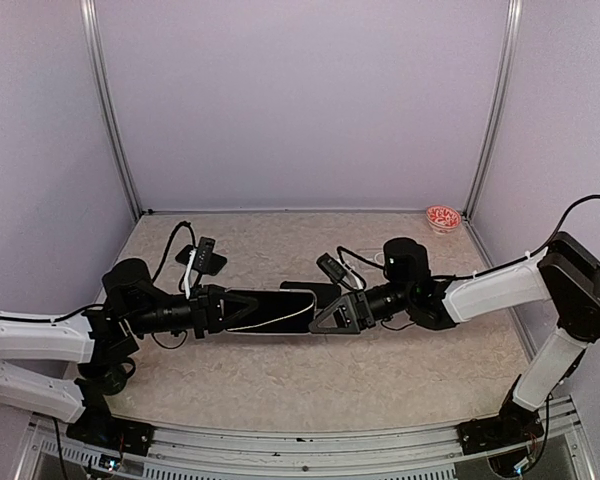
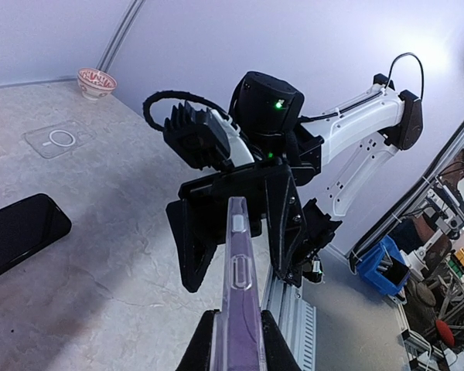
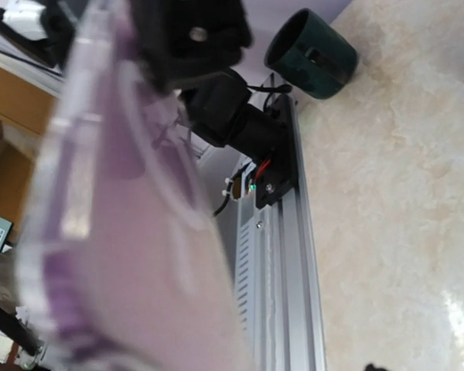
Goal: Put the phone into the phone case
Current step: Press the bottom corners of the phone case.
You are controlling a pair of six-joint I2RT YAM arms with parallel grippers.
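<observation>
Your left gripper (image 2: 237, 342) is pinched shut on the near end of the clear phone case (image 2: 238, 263), holding it edge-up, probably so the far end is offered to the right gripper (image 1: 330, 312). That gripper's jaws stand wide either side of the far end, seemingly not touching it. The phone (image 2: 19, 232) lies flat on the table (image 2: 124, 263) at the left of the left wrist view, well apart, with bare surface around its edges. The bowl (image 2: 96, 81) sits far off at upper left.

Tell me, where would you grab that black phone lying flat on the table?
Pinch the phone across its two long edges near mid-length, coming straight down from above. It lies flat and thin on the table, so probably only those edges offer a hold.
</observation>
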